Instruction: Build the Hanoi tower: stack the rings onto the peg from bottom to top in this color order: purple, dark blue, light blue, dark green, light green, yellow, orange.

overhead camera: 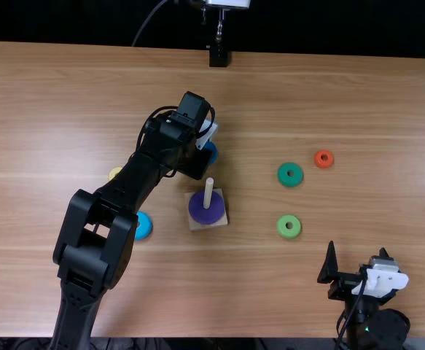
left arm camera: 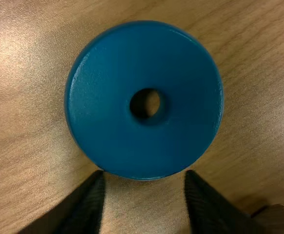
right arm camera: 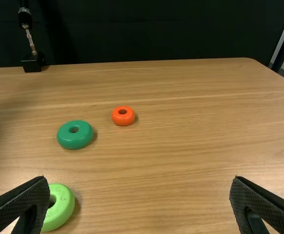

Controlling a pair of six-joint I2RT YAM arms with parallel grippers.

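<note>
The empty left gripper (left arm camera: 145,174) is just starting to open by the round, shiny dark blue ring (left arm camera: 107,131) on the far side of the pale wooden peg (overhead camera: 208,191), likely to grab it next since the flat purple ring (overhead camera: 200,213) goes around the peg, and the right gripper (overhead camera: 357,249) is spread and empty, near right

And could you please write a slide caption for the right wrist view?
Light green ring, dark green ring and orange ring on the wooden table, seen past the open right tool.
</note>
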